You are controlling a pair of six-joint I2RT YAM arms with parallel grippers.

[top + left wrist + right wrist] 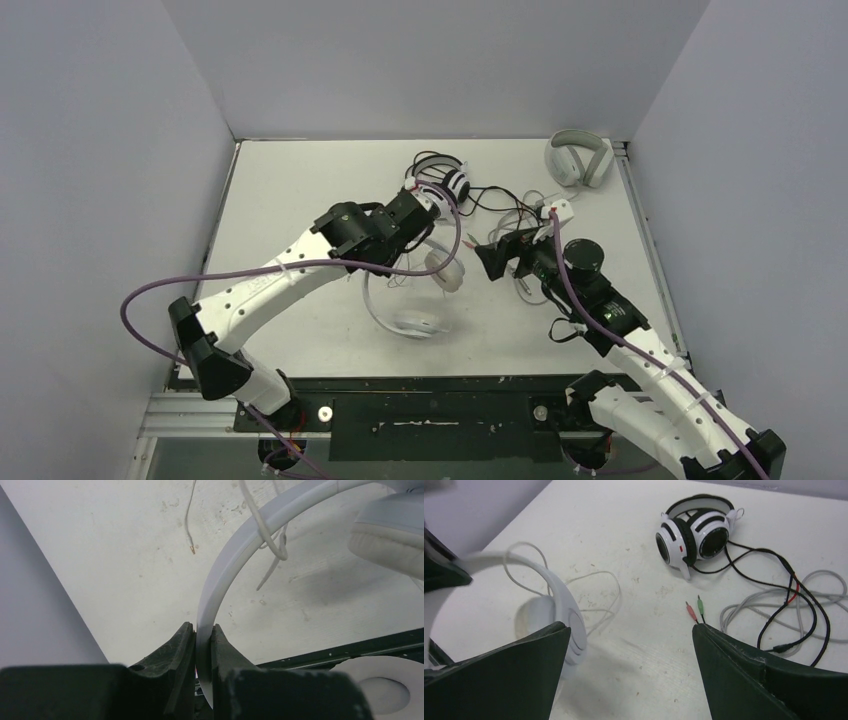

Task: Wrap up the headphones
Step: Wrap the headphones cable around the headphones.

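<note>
My left gripper is shut on the headband of the small white headphones, holding them well above the table. One white ear cup hangs at the upper right of the left wrist view. In the top view the white headphones sit mid-table below my left gripper. Their thin white cable lies loose on the table. The black-and-white headset rests farther back, and its black cable trails to the right. My right gripper stands open and holds nothing, just right of the white pair.
A light grey over-ear pair lies at the back right corner. Its grey cable loops across the black one near my right gripper. Red and green plugs lie by the right fingertip. Walls close in the table.
</note>
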